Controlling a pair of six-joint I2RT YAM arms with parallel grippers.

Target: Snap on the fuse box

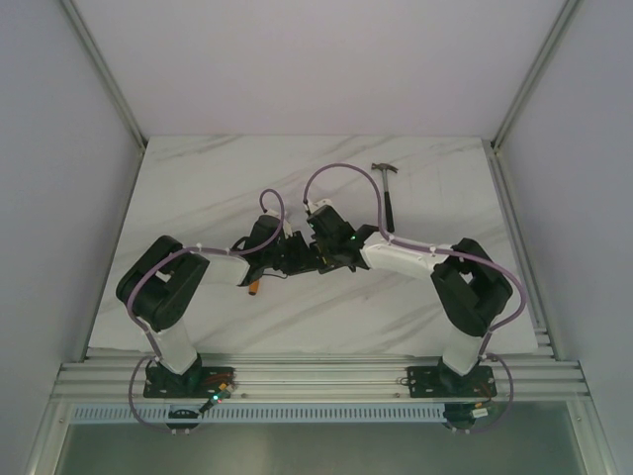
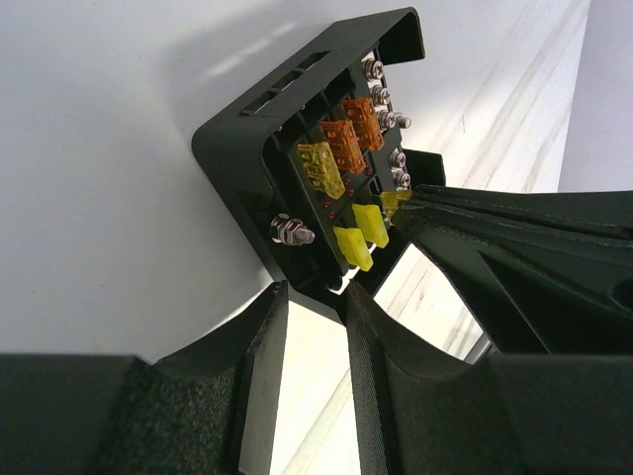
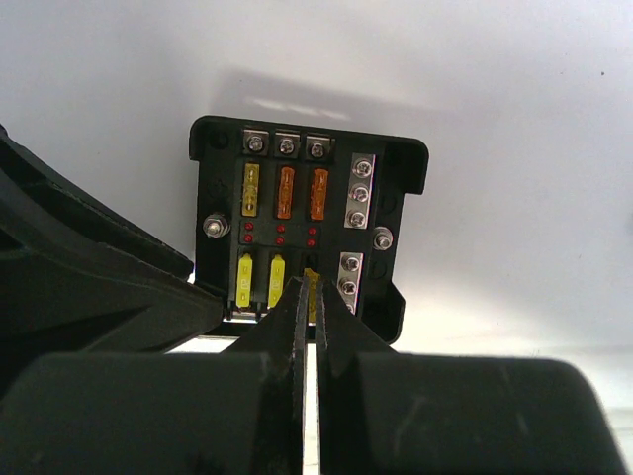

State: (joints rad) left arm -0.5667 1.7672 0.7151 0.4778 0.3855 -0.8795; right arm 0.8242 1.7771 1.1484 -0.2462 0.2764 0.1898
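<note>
The fuse box (image 3: 396,178) is a black square box, lifted off the table with its open face toward the right wrist camera. Inside are yellow and orange fuses (image 3: 285,193) in two rows. My left gripper (image 2: 315,297) is shut on the box's lower corner (image 2: 331,282). My right gripper (image 3: 306,287) is shut on a small yellow fuse (image 3: 311,277) at the third slot of the lower row. In the left wrist view the right fingers (image 2: 465,213) reach in from the right onto the box face. From above, both grippers meet mid-table (image 1: 297,255).
A hammer (image 1: 388,193) lies on the marble table (image 1: 198,188) behind the right arm. A small orange piece (image 1: 255,288) lies on the table below the left wrist. Purple cables loop over both arms. Aluminium rails run along the table's near edge (image 1: 316,376).
</note>
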